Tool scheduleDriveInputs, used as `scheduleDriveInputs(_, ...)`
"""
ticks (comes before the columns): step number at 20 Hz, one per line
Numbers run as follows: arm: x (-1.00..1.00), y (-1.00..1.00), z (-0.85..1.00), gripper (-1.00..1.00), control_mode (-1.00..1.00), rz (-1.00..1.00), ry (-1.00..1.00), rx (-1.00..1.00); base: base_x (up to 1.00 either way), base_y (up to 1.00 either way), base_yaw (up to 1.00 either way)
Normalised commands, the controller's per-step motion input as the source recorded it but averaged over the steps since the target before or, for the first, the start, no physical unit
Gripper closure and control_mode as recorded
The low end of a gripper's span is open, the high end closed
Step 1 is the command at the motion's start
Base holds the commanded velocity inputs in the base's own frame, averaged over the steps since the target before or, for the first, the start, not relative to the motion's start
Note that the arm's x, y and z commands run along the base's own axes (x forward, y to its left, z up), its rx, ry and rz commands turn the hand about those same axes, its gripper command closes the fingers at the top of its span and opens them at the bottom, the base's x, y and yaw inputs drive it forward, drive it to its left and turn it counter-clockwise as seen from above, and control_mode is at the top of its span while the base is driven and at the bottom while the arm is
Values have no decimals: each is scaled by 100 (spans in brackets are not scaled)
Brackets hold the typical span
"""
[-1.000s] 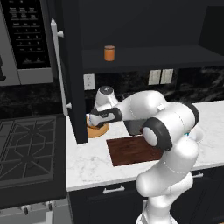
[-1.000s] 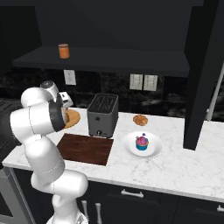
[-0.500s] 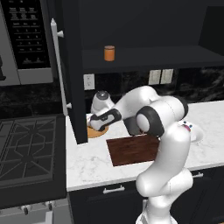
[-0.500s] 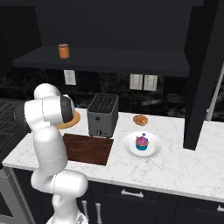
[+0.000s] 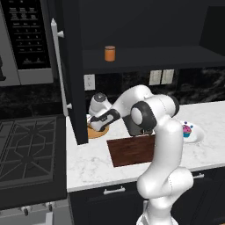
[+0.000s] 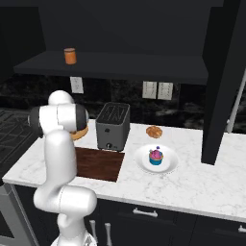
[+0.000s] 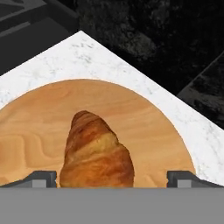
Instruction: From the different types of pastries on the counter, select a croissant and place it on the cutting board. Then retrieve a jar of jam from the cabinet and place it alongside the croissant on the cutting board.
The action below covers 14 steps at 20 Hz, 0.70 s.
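Spread wide and holding nothing, the end effector is poised low over a round light-orange wooden plate, with its two dark fingertips seen standing on either side of a small golden-brown crescent croissant. From the hand view the pastry lies between the tips without being touched by them; how far above it the tips sit cannot be told. In the left base view the end effector is seen reaching to the plate at the left end of the white marble-look table, just beside the tall black cabinet.

The first step is judged to be in hand — the croissant is being approached for a grasp and has not yet been lifted. The flat dark reddish-brown rectangular cutting board lies bare, near the plate and in front of a grey toaster. The small orange jar of jam stands on the dark cabinet shelf, untouched.

For the next move, a short descent is called for so that the tips straddle the pastry's middle, followed by a gentle closing — a soft, flaky thing is likely to be crushed by a hard squeeze. A lift and a short carry to the board would then be needed. A pink-frosted cupcake in a blue wrapper and another small orange-brown baked piece are to be left alone.
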Motion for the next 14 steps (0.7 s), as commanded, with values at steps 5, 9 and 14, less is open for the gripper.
scheduleDriveInputs(5, 38, 5, -30, -100, -100, 2, 0, 0, 0, 0, 0)
scheduleDriveInputs(9, 29, 3, -39, 100, -100, 3, 0, 0, 0, 0, 0)
scheduleDriveInputs(14, 15, 3, -42, 100, -100, 3, 17, 0, 0, 0, 0)
